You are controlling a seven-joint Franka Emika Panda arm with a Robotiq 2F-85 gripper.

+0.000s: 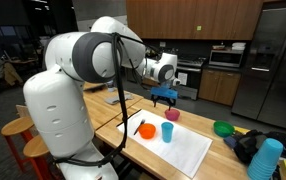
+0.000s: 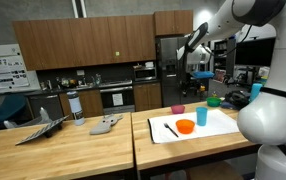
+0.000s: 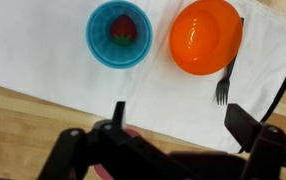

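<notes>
My pincer (image 3: pixel 175 112) hangs over a white mat (image 3: pixel 43 60), jaws wide apart, nothing btwn them. Beyond the fingertips: blue cup (image 3: pixel 96 40) on the left w/ a red item (image 3: pixel 123 30) inside, orange bowl (image 3: pixel 205 36) just right of it, not touching. Fork (image 3: pixel 223 90) lies at the bowl's right edge, tines toward me. Wood table (image 3: pixel 18 125) shows near left.

Cup (image 3: pixel 120 33), bowl (image 3: pixel 205 36), fork (image 3: pixel 223 92) on cloth (image 3: pixel 43 60) on desk (image 3: pixel 13 130).
Wrist view: cup left of bowl, fork just right of bowl.
</notes>
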